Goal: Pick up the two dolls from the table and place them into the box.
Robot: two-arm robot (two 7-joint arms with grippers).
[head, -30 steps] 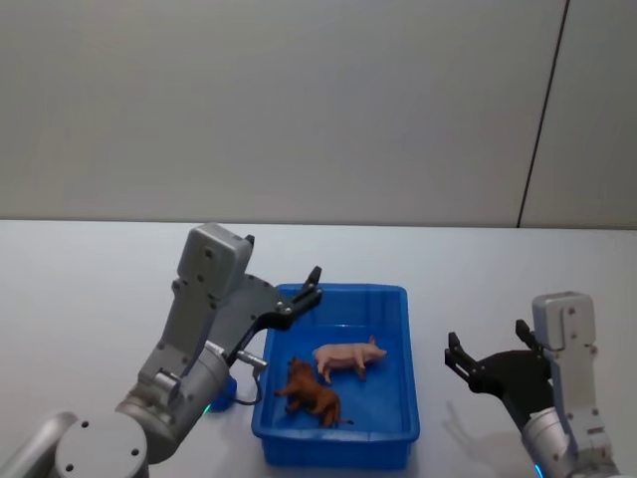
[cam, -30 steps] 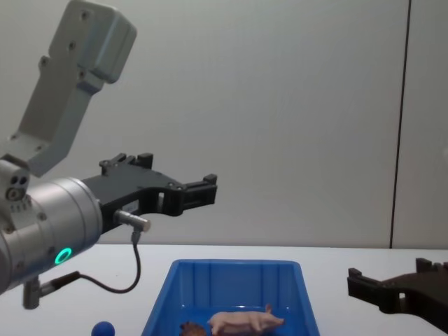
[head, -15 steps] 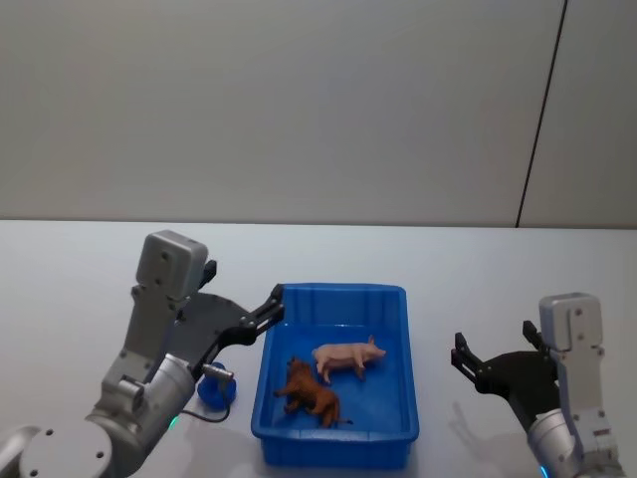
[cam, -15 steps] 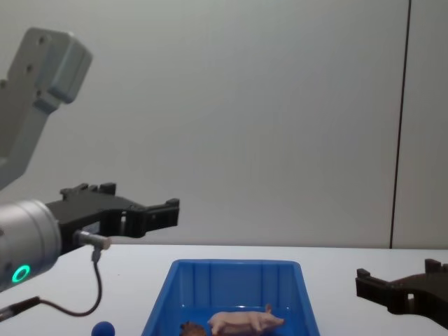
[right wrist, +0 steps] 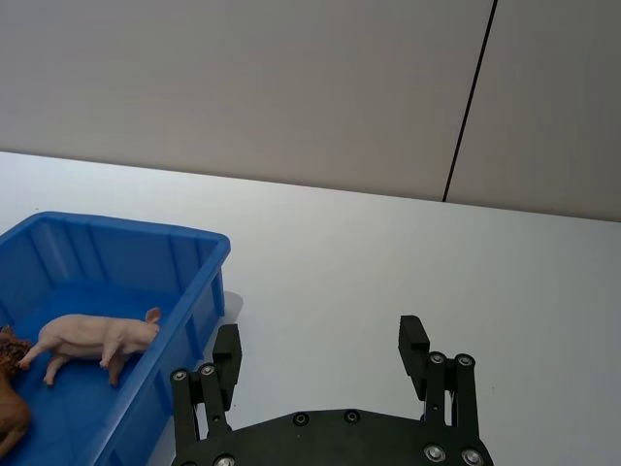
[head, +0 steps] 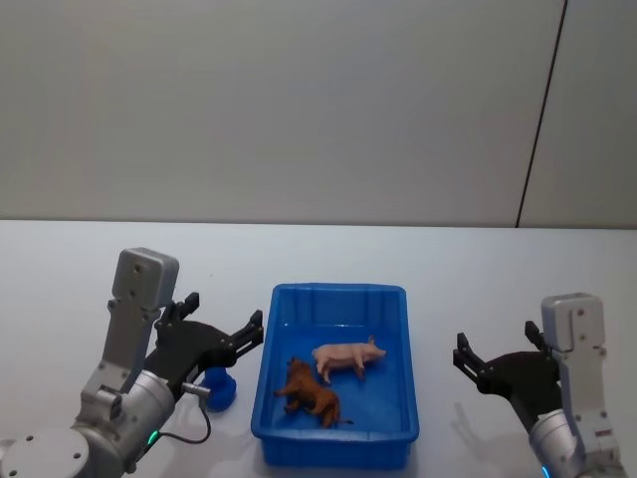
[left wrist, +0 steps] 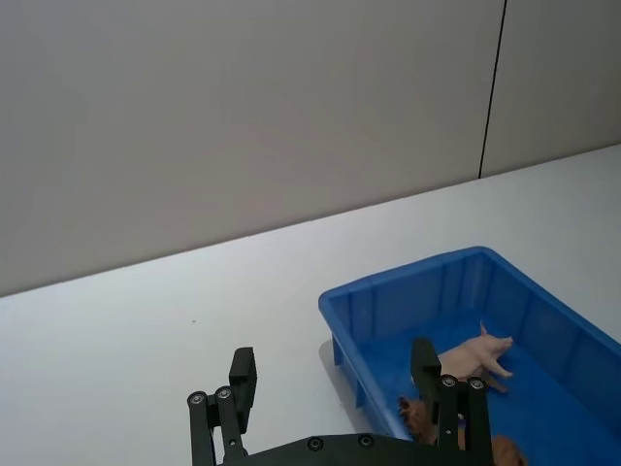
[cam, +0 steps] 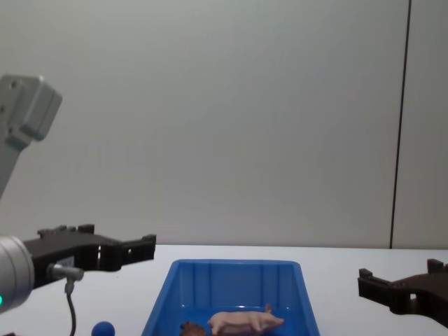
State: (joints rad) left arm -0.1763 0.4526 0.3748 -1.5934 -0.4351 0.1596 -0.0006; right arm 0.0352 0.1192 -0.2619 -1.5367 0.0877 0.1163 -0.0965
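Pig (head: 348,357), brown doll (head: 311,390) in box (head: 338,291); wrist views: left hand (left wrist: 333,374), right hand (right wrist: 320,340) spread.

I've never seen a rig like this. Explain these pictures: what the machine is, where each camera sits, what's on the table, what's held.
This is a two-armed robot; each arm ends in a black two-fingered gripper. One picture looks down from its head, one across from its chest, one from each wrist. On the white table stands a blue box with a pink pig and a brown shaggy animal inside. A small blue ball sits on the table left of the box. The left gripper hovers left of the box, the right gripper right of it. Both are open and hold nothing.
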